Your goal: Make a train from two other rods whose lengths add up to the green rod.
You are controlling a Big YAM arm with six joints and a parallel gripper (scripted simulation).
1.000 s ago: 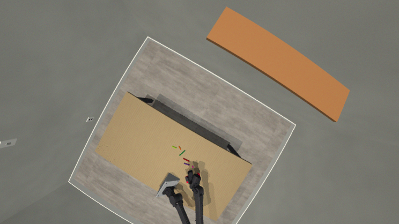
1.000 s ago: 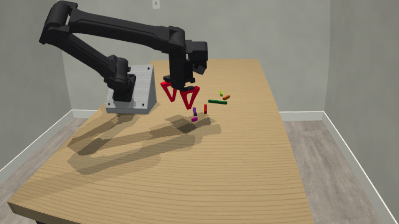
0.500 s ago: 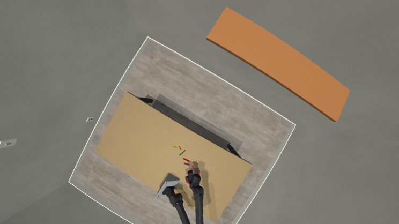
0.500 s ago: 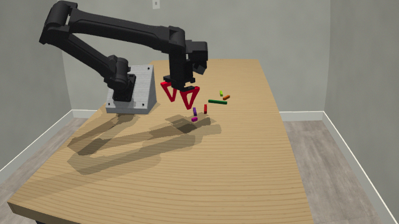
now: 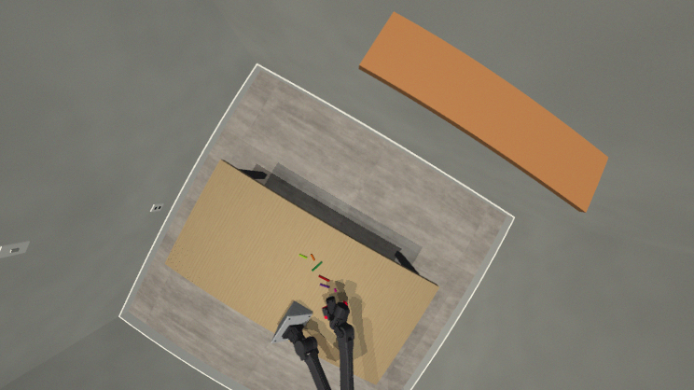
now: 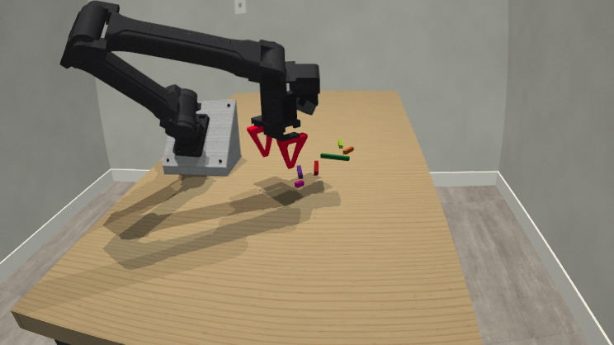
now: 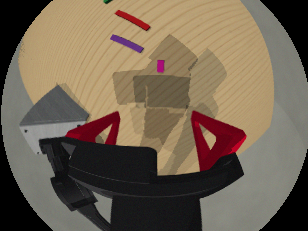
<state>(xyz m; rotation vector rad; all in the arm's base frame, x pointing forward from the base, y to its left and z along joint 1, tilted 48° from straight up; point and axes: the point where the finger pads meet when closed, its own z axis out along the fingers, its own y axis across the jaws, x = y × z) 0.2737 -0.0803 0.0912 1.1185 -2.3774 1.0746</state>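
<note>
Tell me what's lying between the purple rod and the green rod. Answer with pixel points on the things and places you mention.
The red rod [image 5: 324, 278] [image 6: 316, 167] [image 7: 132, 20], seen best in the top view.

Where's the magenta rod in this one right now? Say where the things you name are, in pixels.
In the wrist view, the magenta rod [image 5: 335, 289] [image 6: 299, 183] [image 7: 160, 66] lies on the table, right of the purple rod [image 5: 325, 285] [image 6: 299, 172] [image 7: 126, 43], beyond the open gripper [image 5: 335, 310] [image 6: 277, 162] [image 7: 155, 114].

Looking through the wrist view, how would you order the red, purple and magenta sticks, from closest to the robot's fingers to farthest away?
1. Magenta rod: ahead of the gap between the open fingers.
2. Purple rod: farther up, left of magenta.
3. Red rod: just beyond purple.
</note>
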